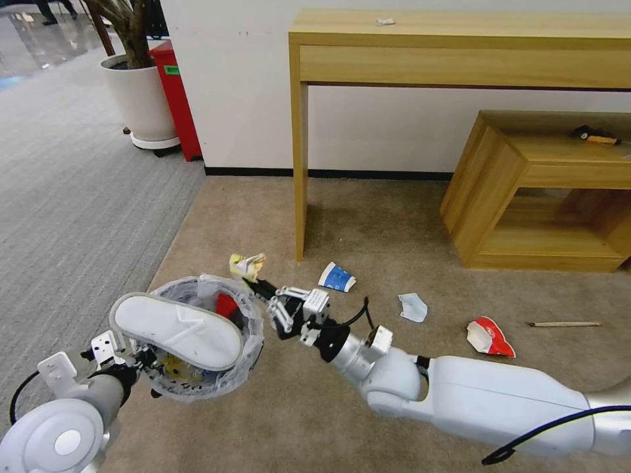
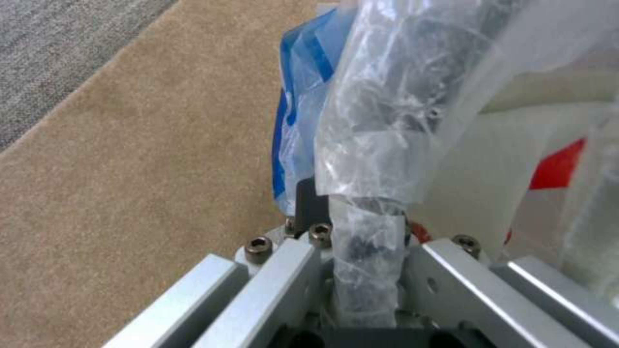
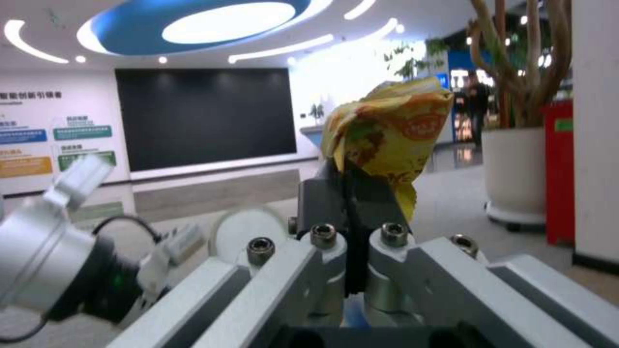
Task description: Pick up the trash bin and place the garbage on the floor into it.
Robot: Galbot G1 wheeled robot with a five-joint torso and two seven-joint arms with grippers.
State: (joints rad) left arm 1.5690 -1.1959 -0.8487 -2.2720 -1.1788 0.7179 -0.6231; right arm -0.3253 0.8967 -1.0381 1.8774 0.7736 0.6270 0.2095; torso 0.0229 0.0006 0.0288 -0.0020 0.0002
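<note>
Head view: right gripper [image 1: 255, 284] pinches yellow wrapper [image 1: 246, 265] at centre; left gripper [image 1: 141, 358] clamps bin [image 1: 197, 387] rim, lower left; slipper [image 1: 177, 332] across its mouth.

1. The head view is taken from above, facing forward and down over the floor [image 1: 394, 230].
2. The left wrist view is set close against the trash bin [image 2: 387, 121], facing down onto carpet.
3. The right wrist view is aimed level past the yellow wrapper [image 3: 387, 130] toward the planter pot [image 3: 516, 169], which is shared with the head view.
</note>
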